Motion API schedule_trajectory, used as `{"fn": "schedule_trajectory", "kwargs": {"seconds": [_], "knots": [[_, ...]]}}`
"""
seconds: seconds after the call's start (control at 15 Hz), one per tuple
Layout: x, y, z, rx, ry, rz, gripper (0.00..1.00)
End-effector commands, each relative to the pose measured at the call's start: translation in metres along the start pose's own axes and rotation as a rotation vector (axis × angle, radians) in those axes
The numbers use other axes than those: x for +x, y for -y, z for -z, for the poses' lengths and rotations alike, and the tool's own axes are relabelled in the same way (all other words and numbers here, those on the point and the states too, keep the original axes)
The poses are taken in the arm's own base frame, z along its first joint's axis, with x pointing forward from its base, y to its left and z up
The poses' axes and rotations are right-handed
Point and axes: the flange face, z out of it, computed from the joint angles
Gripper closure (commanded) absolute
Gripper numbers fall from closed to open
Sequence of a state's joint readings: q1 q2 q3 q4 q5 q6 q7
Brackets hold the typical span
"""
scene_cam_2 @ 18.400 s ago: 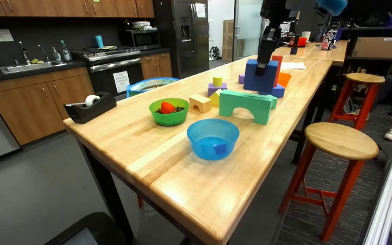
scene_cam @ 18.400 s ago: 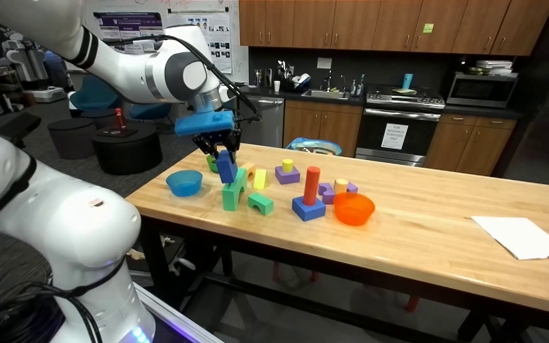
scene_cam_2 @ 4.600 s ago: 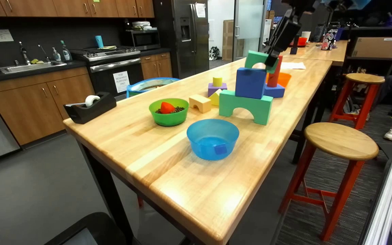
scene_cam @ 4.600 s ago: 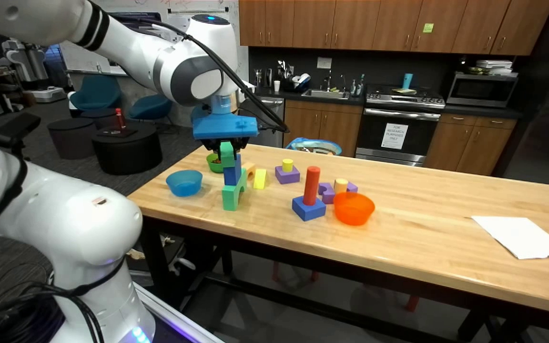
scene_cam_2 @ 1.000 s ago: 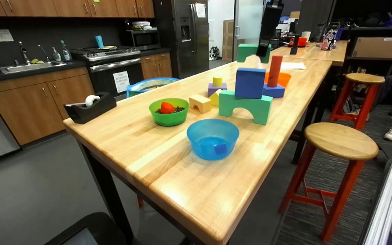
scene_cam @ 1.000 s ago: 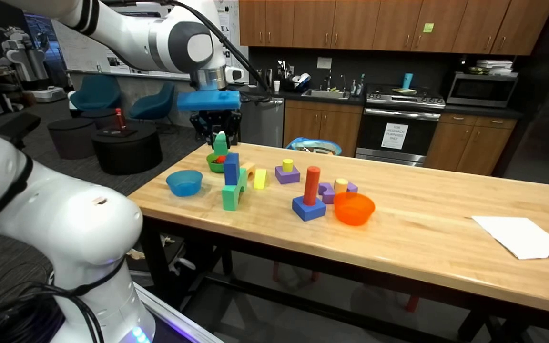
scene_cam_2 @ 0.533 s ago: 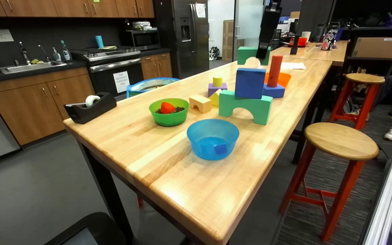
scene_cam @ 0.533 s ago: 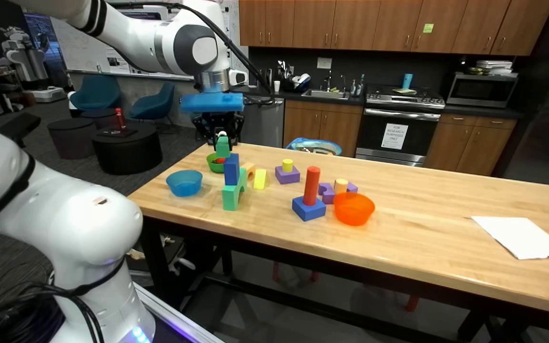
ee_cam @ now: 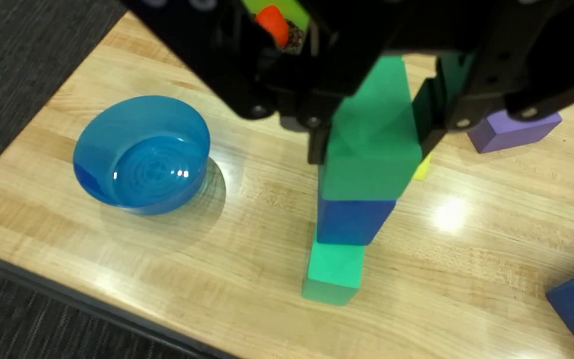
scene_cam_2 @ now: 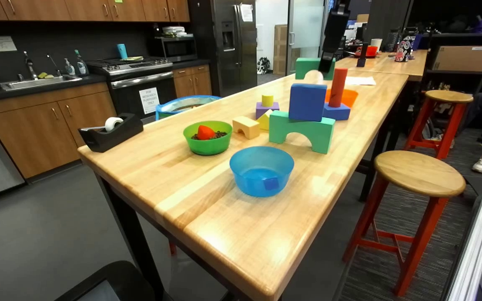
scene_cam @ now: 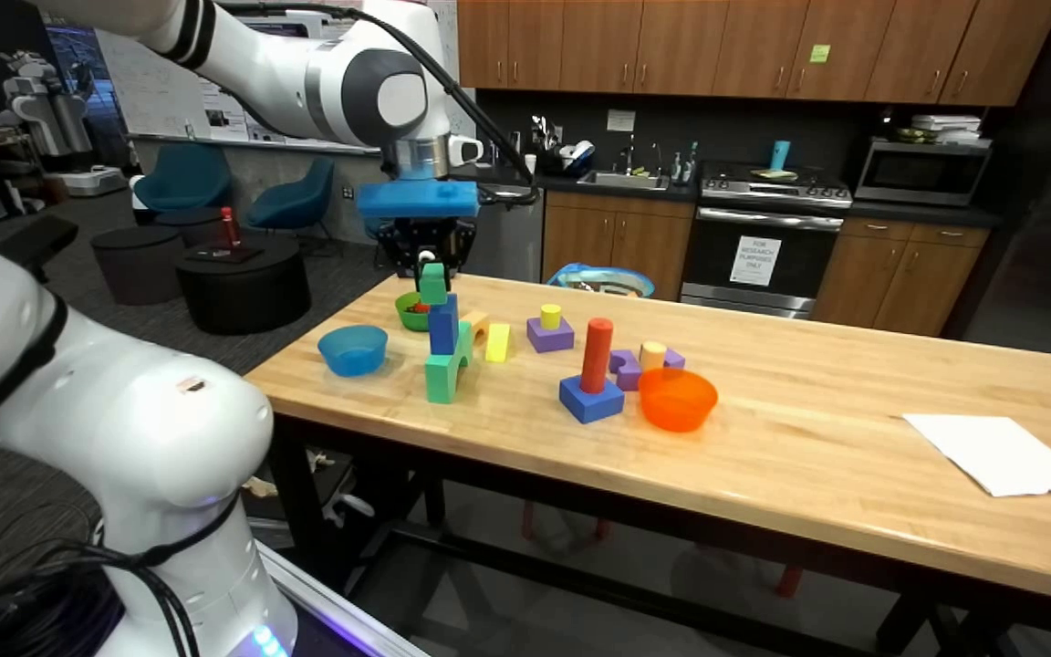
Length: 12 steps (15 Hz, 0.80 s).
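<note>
Green arch (scene_cam_2: 309, 65) hanging clasped in your gripper (ee_cam: 372, 137) above blue block (scene_cam_2: 308, 102)

You are clasping the green arch between both fingers (ee_cam: 318, 147), one pressing against each long side, as the wrist view is showing. In an exterior view the arch is hovering level, with a thin gap showing between it and the blue block below; how squarely the two are lining up is escaping the cameras. That block is sitting on a green bridge (scene_cam_2: 301, 126), which is standing on the wooden table (scene_cam: 808, 456). Close to the bridge, a blue bowl (scene_cam_2: 249, 179) is standing, while a green bowl (scene_cam_2: 207, 146) is holding a red piece (scene_cam_2: 206, 132) and dark bits (scene_cam_2: 221, 134). A tan arch (scene_cam_2: 245, 122) and a yellow wedge (scene_cam: 497, 343) are resting between the green bowl and the bridge. Elsewhere on the table, a yellow peg (scene_cam: 550, 316) is topping a purple block (scene_cam: 551, 339), a red post (scene_cam: 596, 358) is rising from a blue slab (scene_cam: 590, 403), and an orange bowl (scene_cam: 678, 406) is sitting beside that slab. White paper (scene_cam: 1004, 452) is lying well apart from the group.
</note>
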<state>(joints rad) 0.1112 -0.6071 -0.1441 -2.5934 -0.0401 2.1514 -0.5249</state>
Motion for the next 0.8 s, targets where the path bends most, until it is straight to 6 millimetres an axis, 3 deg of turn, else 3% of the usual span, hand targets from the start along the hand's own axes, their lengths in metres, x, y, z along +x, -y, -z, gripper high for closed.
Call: {"fn": "schedule_trajectory", "kwargs": {"seconds": [0.0,0.47,0.53,0.73], "knots": [[0.0044,-0.0032,-0.0033,0.015,0.018,0.024,0.84],[0.0064,-0.0048,-0.0100,0.018,0.037,0.028,0.84],[0.0063,-0.0053,-0.0105,0.019,0.038,0.022,0.38],[0.0062,-0.0049,-0.0114,0.020,0.039,0.024,0.22]]}}
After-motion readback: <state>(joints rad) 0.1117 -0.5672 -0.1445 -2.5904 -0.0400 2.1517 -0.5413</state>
